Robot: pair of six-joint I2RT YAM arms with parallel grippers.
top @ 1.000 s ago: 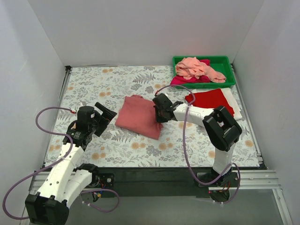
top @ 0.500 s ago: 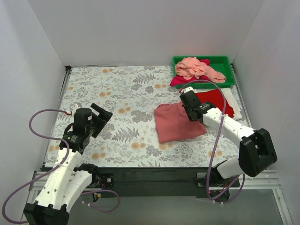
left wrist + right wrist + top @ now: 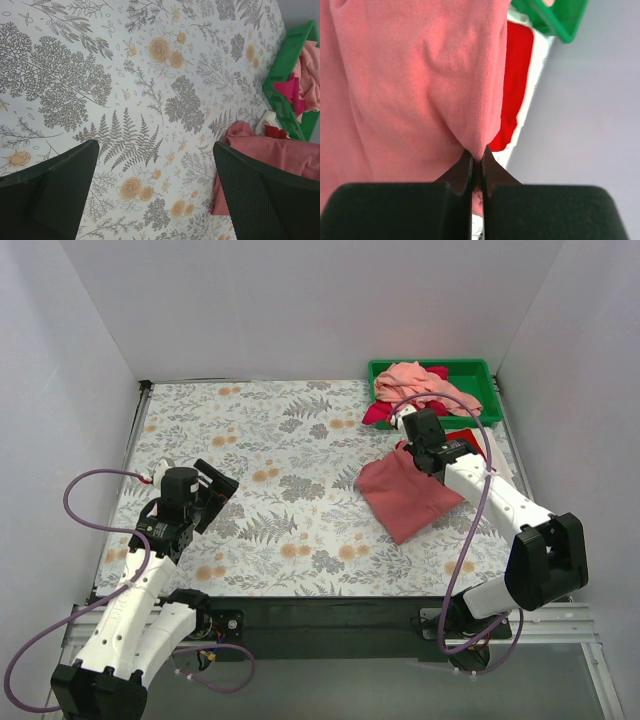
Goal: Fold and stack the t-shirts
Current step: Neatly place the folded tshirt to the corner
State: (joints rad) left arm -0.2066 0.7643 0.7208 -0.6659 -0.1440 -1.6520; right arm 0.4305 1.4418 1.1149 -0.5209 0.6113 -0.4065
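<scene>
The folded dusty rose t-shirt (image 3: 408, 495) hangs from my right gripper (image 3: 424, 436), which is shut on its upper edge (image 3: 477, 152); its lower part drags on the floral table right of centre. It fills the left half of the right wrist view (image 3: 410, 75) and shows at the right of the left wrist view (image 3: 270, 150). Behind it lie a bright red t-shirt (image 3: 468, 443) on a white one (image 3: 503, 468). My left gripper (image 3: 218, 483) is open and empty over the left of the table, far from the cloth.
A green plastic bin (image 3: 482, 375) at the back right holds a salmon pink t-shirt (image 3: 420, 385) and a magenta one (image 3: 380, 412). White walls enclose the table on three sides.
My right gripper has carried the dusty rose t-shirt from the table's centre to the right, up to the red and white shirts. My left arm has drawn back slightly.
</scene>
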